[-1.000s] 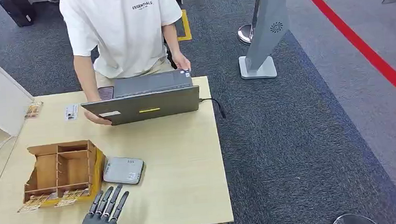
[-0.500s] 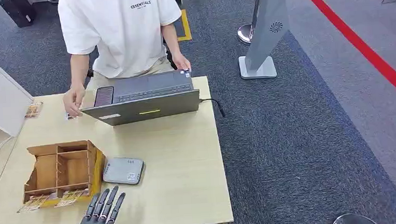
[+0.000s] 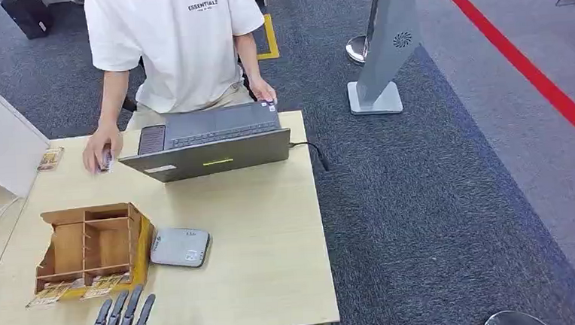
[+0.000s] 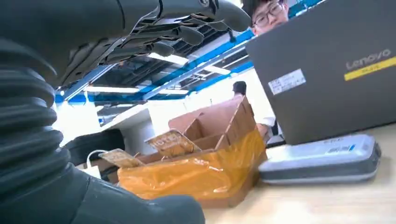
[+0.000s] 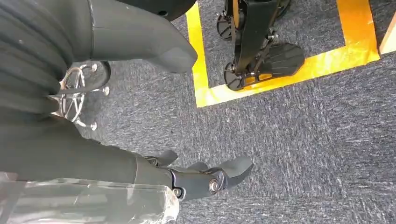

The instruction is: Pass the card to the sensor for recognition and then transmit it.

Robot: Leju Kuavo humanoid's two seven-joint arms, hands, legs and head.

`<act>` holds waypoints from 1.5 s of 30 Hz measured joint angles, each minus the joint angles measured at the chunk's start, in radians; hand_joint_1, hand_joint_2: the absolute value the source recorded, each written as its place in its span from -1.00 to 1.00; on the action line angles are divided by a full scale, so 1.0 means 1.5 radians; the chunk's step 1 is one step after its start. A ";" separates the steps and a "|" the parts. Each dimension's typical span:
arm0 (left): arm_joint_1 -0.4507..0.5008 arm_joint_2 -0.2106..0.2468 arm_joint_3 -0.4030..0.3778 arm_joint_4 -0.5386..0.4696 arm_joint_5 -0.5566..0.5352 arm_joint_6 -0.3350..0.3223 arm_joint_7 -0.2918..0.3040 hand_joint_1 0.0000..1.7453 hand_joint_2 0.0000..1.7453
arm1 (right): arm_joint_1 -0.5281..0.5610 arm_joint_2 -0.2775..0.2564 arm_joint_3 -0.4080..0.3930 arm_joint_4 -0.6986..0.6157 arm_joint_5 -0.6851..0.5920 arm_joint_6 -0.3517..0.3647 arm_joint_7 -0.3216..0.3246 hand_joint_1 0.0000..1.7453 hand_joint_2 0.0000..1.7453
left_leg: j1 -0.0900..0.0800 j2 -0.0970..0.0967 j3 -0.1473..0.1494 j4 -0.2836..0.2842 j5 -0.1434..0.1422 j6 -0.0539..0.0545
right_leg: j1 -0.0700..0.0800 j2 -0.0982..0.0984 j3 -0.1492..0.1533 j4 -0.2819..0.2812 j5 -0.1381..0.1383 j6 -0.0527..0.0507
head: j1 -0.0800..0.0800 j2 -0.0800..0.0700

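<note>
The left hand [image 3: 118, 323] hovers empty, fingers spread wide, at the light wooden surface [image 3: 258, 232] edge; beyond its fingertips sit a brown cardboard divider box [image 3: 92, 248] and a flat grey sensor pad [image 3: 179, 247].

The left hand [image 3: 119, 323] comes in at the near edge of the counter [image 3: 259, 239], its dark fingers [image 3: 131, 311] straight, held side by side and pointing forward, holding nothing. In the left wrist view the same fingers [image 4: 187, 28] stretch out flat above the thick grey thumb [image 4: 154, 210]. The right hand [image 5: 196, 179] hangs over carpeted floor [image 5: 303, 140], fingers slightly bent and empty.
</note>
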 joint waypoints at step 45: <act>-0.151 -0.220 0.470 0.162 0.096 0.000 -0.397 -1.00 1.00 | -0.002 -0.001 -0.006 -0.002 0.080 0.016 0.002 -1.00 1.00 | 0.000 -0.001 0.000 0.000 0.001 0.000 | 0.000 -0.001 0.001 0.000 0.000 0.000 | 0.000 0.000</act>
